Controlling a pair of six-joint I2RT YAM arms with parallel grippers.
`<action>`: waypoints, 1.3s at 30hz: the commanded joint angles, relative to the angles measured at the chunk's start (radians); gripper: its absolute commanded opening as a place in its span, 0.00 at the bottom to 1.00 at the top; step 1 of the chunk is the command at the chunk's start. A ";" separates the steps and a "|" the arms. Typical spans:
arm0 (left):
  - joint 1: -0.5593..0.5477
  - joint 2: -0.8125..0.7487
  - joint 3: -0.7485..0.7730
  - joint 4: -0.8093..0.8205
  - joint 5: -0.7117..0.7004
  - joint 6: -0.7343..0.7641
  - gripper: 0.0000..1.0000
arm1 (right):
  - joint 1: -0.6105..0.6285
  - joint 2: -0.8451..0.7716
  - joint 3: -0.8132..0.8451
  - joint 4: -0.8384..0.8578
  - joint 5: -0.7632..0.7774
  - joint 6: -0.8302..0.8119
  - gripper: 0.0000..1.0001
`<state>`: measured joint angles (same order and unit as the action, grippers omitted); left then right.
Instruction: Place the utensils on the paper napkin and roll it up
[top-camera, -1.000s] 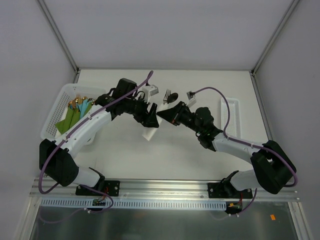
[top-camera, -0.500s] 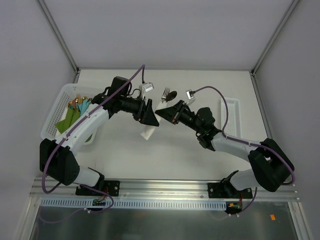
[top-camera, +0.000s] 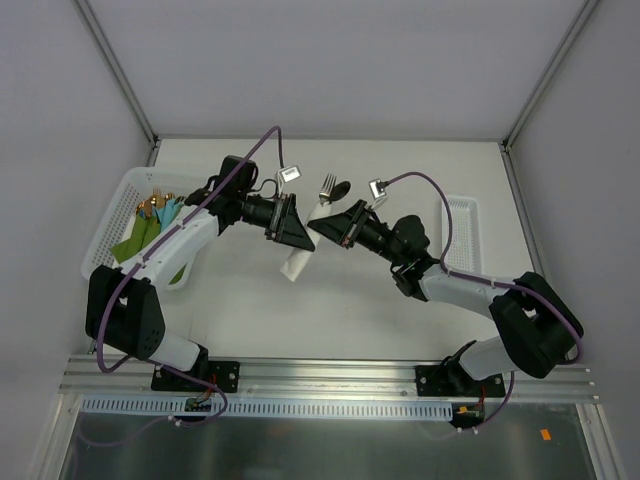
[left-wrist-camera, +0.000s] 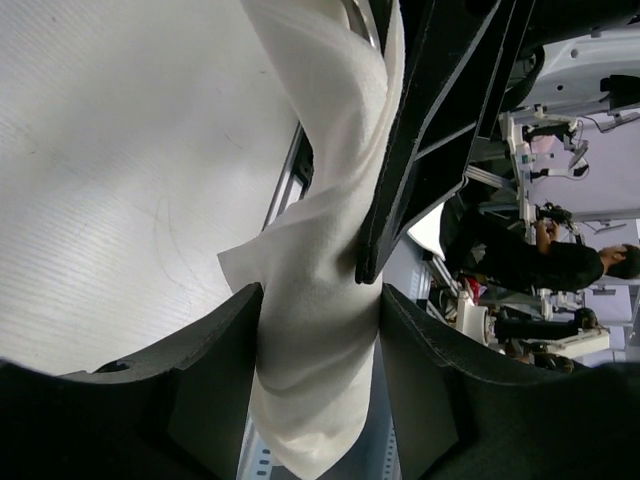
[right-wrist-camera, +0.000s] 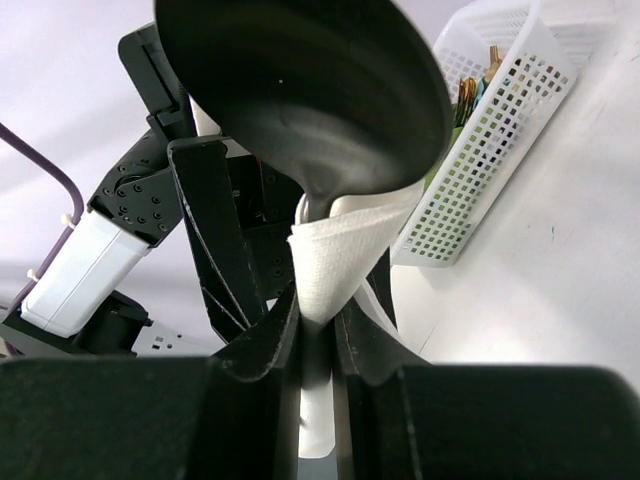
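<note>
My left tool (top-camera: 297, 233) has narrowed onto the napkin (top-camera: 296, 264), gripping it on both sides. My right tool (right-wrist-camera: 318, 335) pinches the napkin just under the spoon (right-wrist-camera: 300, 90).

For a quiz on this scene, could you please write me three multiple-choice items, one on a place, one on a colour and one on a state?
1. Where is the basket with the cloths?
A. on the left
B. on the right
C. in the middle

2. What colour is the spoon?
A. gold
B. black
C. white

3. How is the right gripper set on the napkin?
A. open above it
B. shut on it
C. well apart from it

Key: 1 A, it lies at the left edge of the top view. 2 B, its bowl shows black in the right wrist view. 3 B, its jaws pinch the roll just under the spoon's bowl.
</note>
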<state>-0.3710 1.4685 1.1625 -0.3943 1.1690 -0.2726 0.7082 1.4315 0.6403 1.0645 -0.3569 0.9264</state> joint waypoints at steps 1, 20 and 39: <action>0.001 -0.004 -0.018 0.031 0.104 -0.043 0.49 | -0.007 -0.010 0.027 0.195 0.007 0.026 0.00; 0.014 -0.011 -0.047 0.052 0.193 -0.109 0.29 | -0.004 -0.003 0.051 0.189 -0.027 -0.011 0.00; 0.015 -0.111 -0.017 0.069 0.133 0.022 0.00 | 0.000 -0.091 0.131 -0.087 -0.103 -0.141 0.65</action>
<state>-0.3580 1.4334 1.1210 -0.3374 1.2739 -0.3260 0.7082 1.4036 0.7136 0.9955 -0.4435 0.8524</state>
